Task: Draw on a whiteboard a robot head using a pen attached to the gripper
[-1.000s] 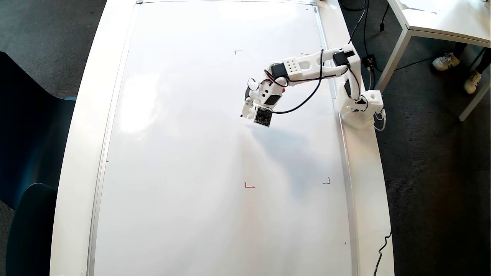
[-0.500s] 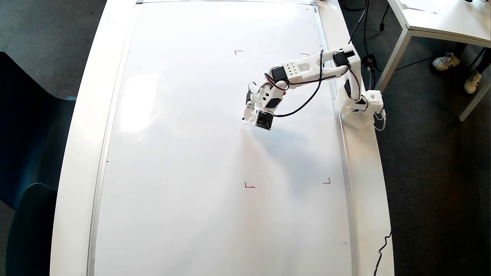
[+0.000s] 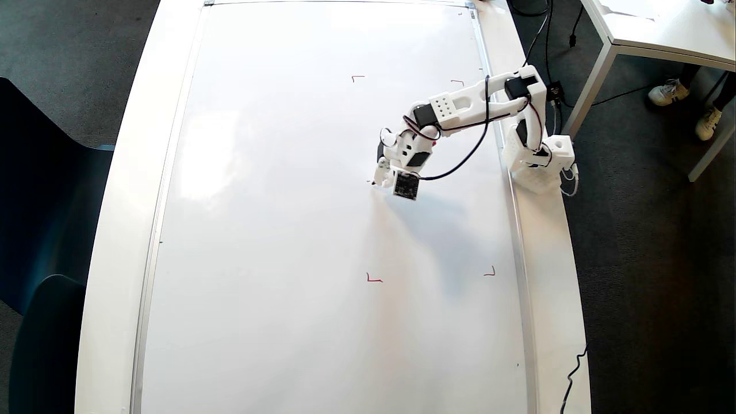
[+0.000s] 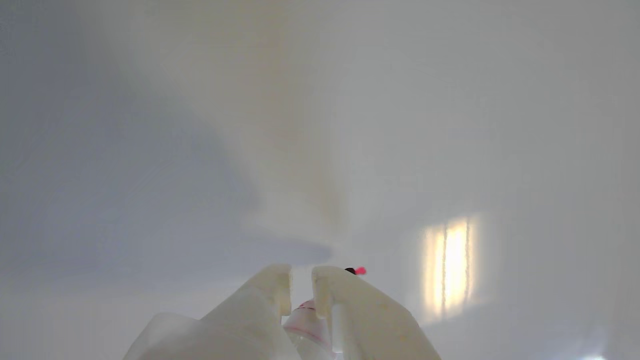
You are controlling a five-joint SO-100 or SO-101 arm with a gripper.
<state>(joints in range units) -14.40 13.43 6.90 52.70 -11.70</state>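
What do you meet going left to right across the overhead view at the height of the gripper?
Dark chair → white table edge → whiteboard → pen tip → gripper → arm base → dark carpet.

**Materials and finishes**

Whiteboard (image 3: 287, 230): glossy, smooth white, mirroring window light and shadow in both views; thin silver frame (image 3: 150, 247), metallic-looking. Table (image 3: 115, 230): smooth white, duller than the board. Gripper (image 4: 301, 285): matt white plastic, slightly grainy up close in the wrist view. Arm (image 3: 460, 106): same matt white plastic, with black motor blocks and shiny black cables. Pen (image 4: 311, 322): smooth white barrel, red trim. Floor (image 3: 650, 276): dark, rough carpet. Chair (image 3: 40, 218): dark blue, smooth, faint sheen.
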